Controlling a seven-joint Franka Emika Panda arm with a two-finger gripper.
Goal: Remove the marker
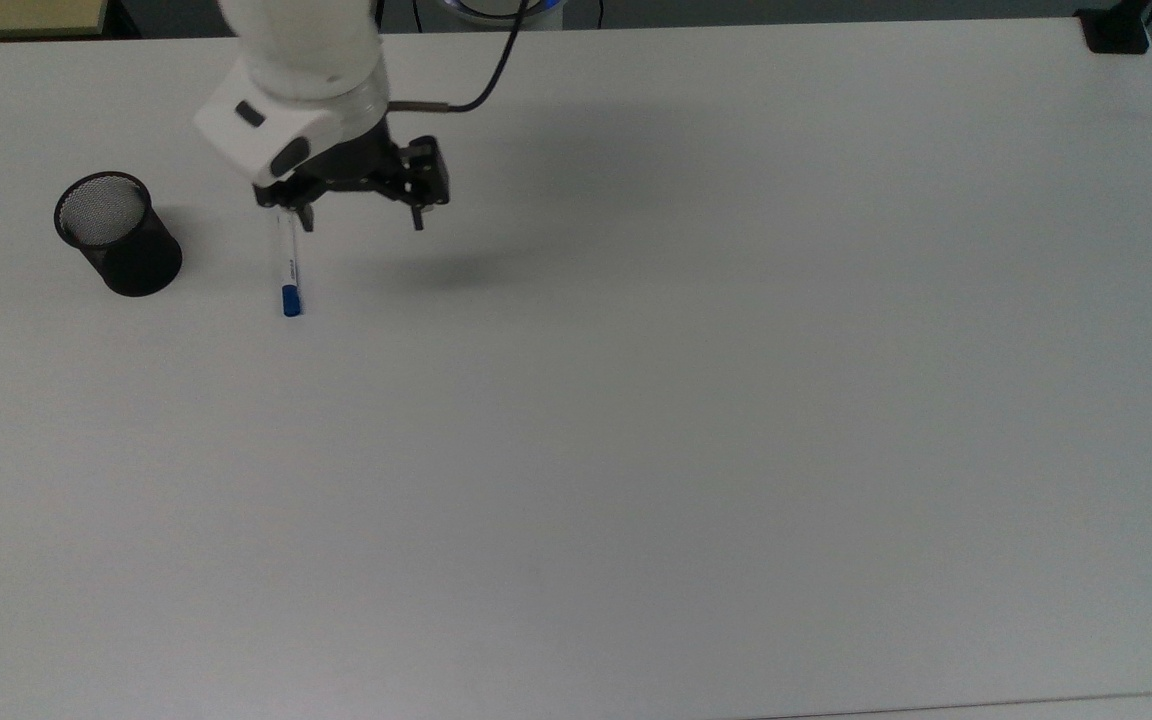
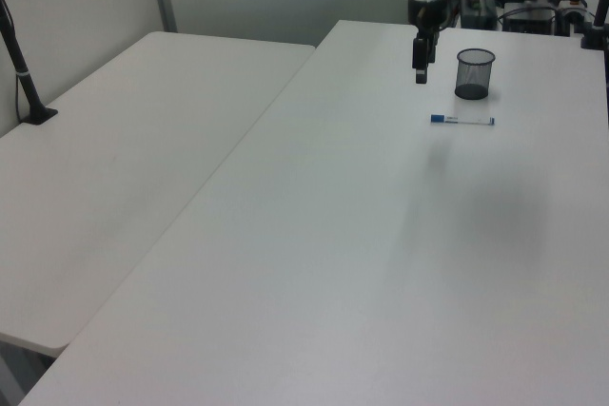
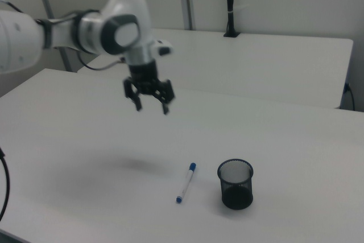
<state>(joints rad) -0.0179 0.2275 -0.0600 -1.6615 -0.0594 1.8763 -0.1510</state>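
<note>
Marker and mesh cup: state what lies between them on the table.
Nothing: in the top view, bare table separates the marker from the mesh cup; the right view agrees.

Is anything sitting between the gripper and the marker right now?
Nothing visible does. The marker lies flat on bare table beside the mesh cup, apart from it. The open gripper hangs above the table with only air between it and the marker.

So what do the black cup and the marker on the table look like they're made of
The black cup looks like fine wire mesh, probably metal with a matte dark coating: its wall shows a dotted, see-through weave. The marker seems to be smooth plastic, with a white barrel and a blue cap. Both rest on the table, a flat, matte, pale surface, possibly laminate.
</note>
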